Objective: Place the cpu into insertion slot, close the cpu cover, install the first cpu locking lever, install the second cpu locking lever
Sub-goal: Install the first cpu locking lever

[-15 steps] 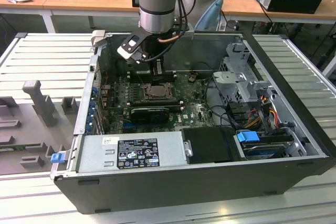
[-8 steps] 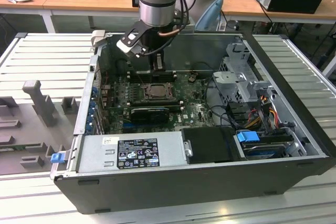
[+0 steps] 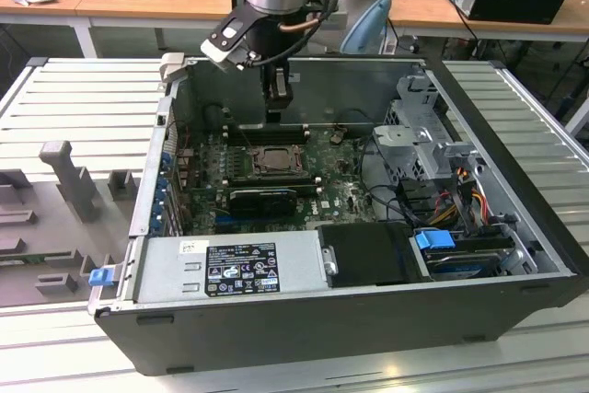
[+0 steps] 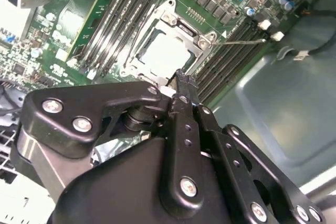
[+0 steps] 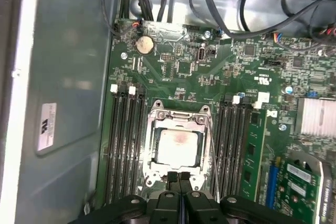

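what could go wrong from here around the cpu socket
1. The shut pincer is by the edge of the cpu cover. A slightly off push could scrape the frame or the cpu in its window.
2. The thin wire lever looks unlatched and slim, so it may slip off the tips.
3. Memory slots flank the cpu cover closely, leaving little room for sideways moves.

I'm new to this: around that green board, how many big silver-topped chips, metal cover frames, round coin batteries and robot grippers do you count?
cpu: 1
cpu cover: 1
coin battery: 1
gripper: 1
Total: 4
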`<action>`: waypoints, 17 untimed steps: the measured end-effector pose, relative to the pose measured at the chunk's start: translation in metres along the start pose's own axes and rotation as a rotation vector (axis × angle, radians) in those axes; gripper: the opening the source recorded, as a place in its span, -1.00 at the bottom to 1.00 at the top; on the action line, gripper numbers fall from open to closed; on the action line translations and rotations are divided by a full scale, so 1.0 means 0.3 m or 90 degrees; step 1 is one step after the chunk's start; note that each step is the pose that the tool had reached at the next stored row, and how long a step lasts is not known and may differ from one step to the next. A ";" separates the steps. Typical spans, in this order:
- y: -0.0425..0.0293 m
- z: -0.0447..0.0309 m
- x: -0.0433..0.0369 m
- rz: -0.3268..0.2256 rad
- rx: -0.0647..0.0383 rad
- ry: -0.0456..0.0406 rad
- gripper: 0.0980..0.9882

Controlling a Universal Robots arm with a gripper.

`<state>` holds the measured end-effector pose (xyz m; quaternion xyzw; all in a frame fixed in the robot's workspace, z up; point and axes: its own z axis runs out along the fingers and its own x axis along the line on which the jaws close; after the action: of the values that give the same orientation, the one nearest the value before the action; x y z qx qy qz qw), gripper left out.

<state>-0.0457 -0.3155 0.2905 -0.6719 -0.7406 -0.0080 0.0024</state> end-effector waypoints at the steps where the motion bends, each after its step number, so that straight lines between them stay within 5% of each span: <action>1: 0.000 -0.013 0.000 0.000 0.000 0.0000 -0.98; 5: 0.000 -0.047 0.001 0.000 0.000 0.0000 -0.98; 11: 0.000 -0.047 0.001 -0.067 0.001 0.0005 -0.98; 17: 0.000 -0.047 0.001 -0.089 0.001 0.0005 -0.98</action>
<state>-0.0456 -0.3155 0.3046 -0.6187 -0.7856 -0.0076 0.0027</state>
